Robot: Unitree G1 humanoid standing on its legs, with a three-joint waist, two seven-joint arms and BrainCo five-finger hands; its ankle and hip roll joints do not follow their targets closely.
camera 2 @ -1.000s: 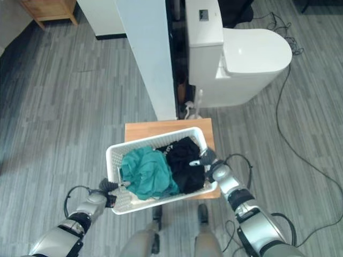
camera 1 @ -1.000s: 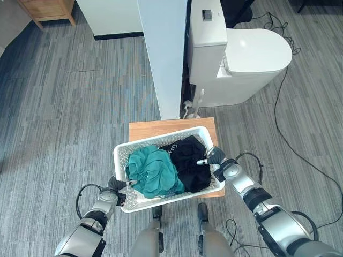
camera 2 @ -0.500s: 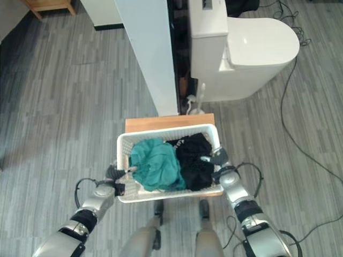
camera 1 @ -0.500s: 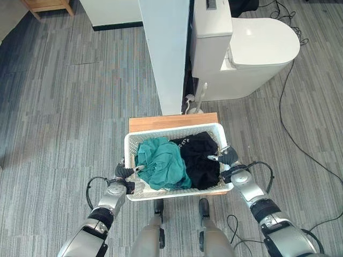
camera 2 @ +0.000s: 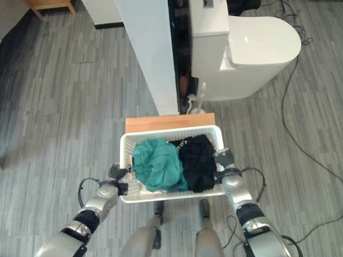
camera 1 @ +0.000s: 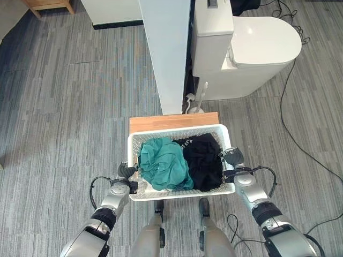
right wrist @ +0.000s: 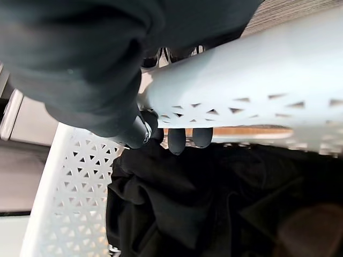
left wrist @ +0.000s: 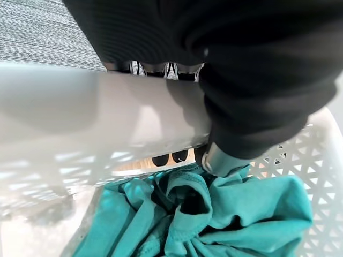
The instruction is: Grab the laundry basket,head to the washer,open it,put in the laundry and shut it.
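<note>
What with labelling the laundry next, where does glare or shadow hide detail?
Left eye view: glare whitens the toilet lid; the teal garment is evenly lit. Right wrist view: the black garment sinks into darkness. Left wrist view: light patches fall on the basket rim.

This looks like a mock home bathroom set up indoors: a white toilet point(camera 1: 244, 51) with its lid closed stands on grey striped carpet flooring point(camera 1: 69, 107) beside a white partition panel point(camera 1: 167, 53), a toilet brush point(camera 1: 199, 99) at its base, wooden furniture point(camera 1: 48, 5) nearby.
</note>
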